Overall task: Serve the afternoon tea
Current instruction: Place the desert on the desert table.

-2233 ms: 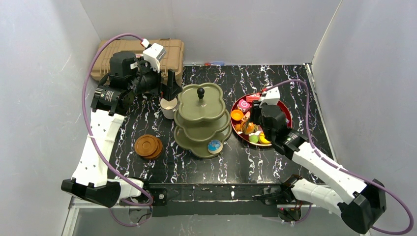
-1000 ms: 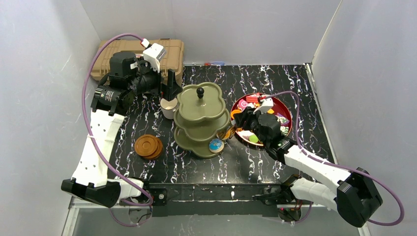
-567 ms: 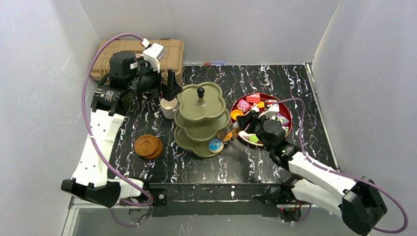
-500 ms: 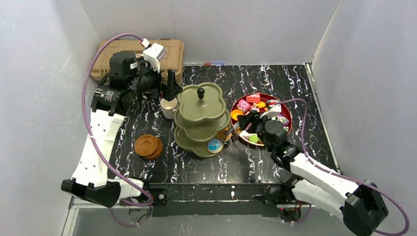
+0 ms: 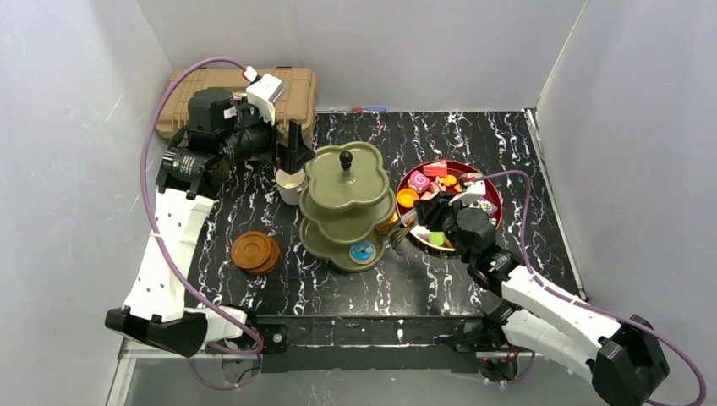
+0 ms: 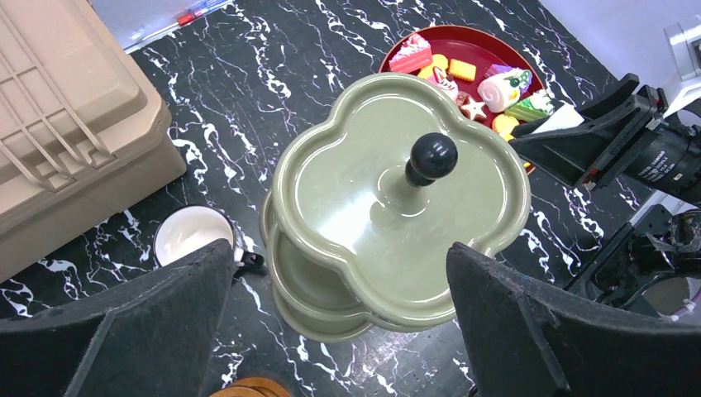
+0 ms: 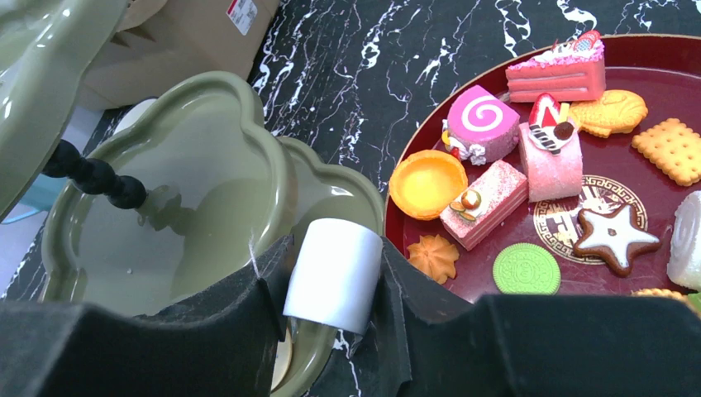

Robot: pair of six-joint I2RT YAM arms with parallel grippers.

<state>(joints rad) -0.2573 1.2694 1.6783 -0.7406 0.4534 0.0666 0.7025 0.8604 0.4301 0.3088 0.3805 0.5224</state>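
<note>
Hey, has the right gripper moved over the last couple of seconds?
Yes. The right gripper, holding a fork-like utensil, has moved left from over the dark-red plate to the right edge of the olive-green stand.

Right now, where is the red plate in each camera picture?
Top camera: red plate right of centre.
Left wrist: red plate at the top, right of middle.
Right wrist: red plate fills the right side.
Shared landmark: the green stand beside it in all three.

The stand (image 5: 338, 182) stands between the saucers (image 5: 255, 251) and the plate (image 5: 495, 200) of pastries (image 5: 418, 181).
</note>
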